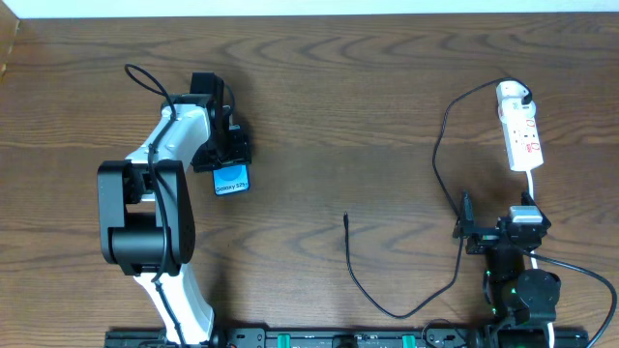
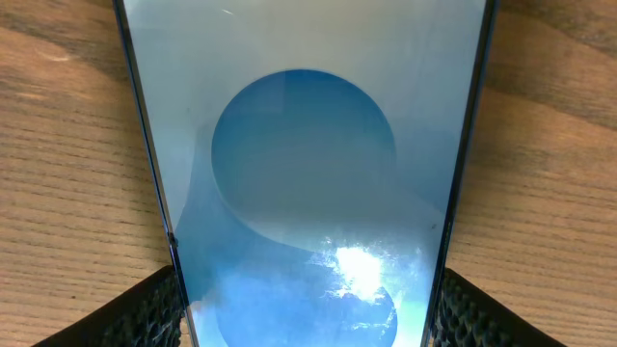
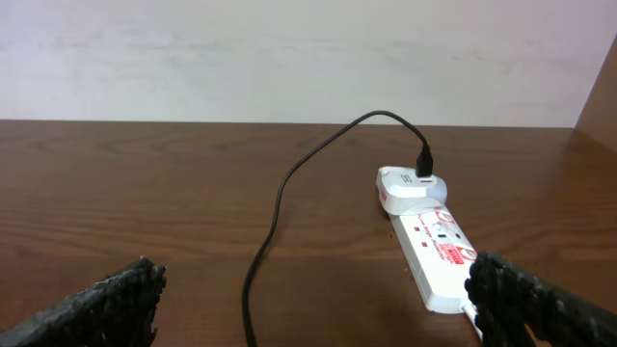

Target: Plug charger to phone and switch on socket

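The left pincer [image 2: 308, 323] is squeezing the phone [image 1: 231, 180] by its slick sides, on the left of the desk [image 1: 338, 97], so it might be slipping out. The right pincer [image 3: 318, 304] is hanging open, empty.

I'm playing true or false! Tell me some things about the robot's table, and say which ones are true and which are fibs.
1. The thin black charger cable is plugged into the blue-screened black smartphone. False: its tip lies loose on the brown wooden table.
2. The cable's white adapter sits in the white power strip. True.
3. The right gripper holds the cable. False: it is open and empty.
4. The left gripper has a finger on each side of the smartphone. True.
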Robot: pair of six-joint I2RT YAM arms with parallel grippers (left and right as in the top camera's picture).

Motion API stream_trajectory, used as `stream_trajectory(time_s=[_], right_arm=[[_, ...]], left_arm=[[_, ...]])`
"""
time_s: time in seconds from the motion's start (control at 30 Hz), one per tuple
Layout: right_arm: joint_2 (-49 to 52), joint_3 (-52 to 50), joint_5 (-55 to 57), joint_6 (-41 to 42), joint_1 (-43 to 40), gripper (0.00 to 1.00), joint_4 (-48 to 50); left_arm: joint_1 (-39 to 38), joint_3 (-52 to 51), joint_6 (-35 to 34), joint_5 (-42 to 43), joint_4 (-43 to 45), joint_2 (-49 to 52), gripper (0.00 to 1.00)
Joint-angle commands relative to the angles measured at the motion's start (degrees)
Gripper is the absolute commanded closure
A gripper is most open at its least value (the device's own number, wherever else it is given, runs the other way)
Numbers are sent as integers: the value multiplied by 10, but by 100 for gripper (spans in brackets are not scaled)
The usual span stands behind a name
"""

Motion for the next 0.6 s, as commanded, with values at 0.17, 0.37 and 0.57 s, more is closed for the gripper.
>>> stream_trajectory(time_s=[0.17,0.37,0.57], right_arm=[[-4,-1,7,6,3,1,-2],[-4,-1,7,6,3,1,-2],[-4,-1,7,6,3,1,-2]], left_arm=[[1,-4,-1,10,2,24,54],[1,-4,-1,10,2,24,40],[1,-4,-1,10,2,24,23]])
